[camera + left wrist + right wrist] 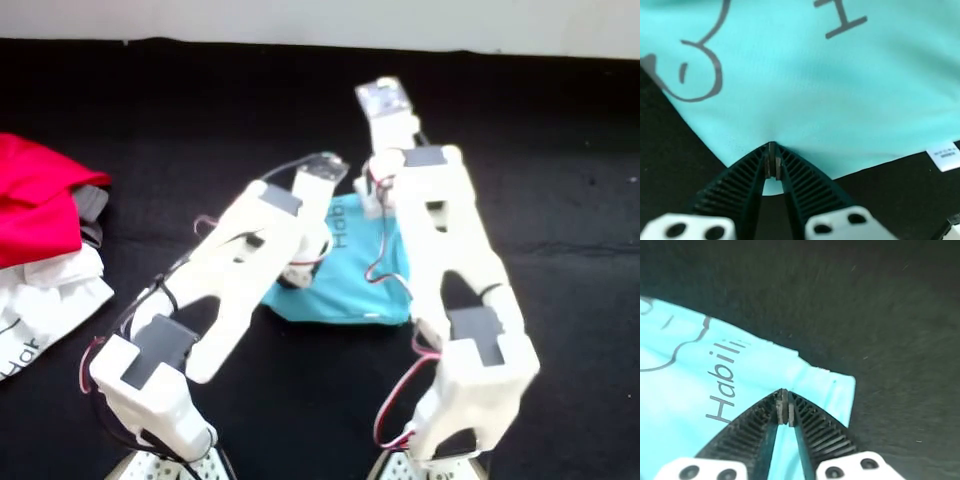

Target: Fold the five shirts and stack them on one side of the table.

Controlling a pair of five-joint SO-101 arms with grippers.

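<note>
turquoise shirt [345,285] was solid turquoise, grey lettering and line print | red shirt [35,205] at 9 o'clock was plain red | grey shirt [92,203] was grey | white shirt [55,295] at 8 o'clock was white, dark print | table [560,200] was black | arms [450,250] were white, dark grey panels, red and black wires | left gripper [772,167] and right gripper [784,407] were black, ribbed
</note>
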